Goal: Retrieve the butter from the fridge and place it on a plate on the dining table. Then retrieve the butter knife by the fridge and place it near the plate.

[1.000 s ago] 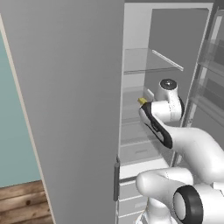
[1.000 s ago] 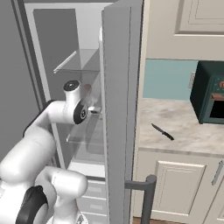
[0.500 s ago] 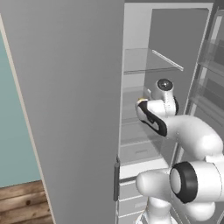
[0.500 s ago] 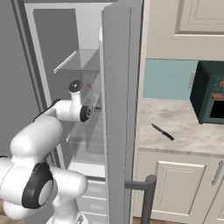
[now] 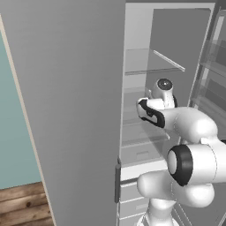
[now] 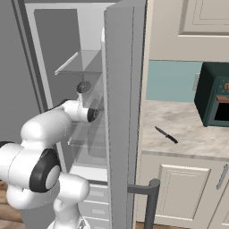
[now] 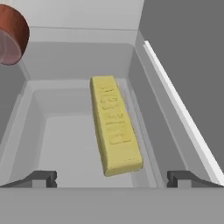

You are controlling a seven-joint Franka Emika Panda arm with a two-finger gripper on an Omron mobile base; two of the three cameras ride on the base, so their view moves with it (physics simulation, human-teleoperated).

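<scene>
Pale-yellow butter flat on fridge shelf

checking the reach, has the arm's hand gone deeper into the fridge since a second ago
Yes. In the left base view the hand has shifted left and further in under the fridge's glass shelf, toward the butter.

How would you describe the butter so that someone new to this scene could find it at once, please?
Look inside the open fridge, at the pale shelf ahead of the gripper. The butter lies there: a pale-yellow stick, unlike the round reddish-brown thing behind it.
</scene>
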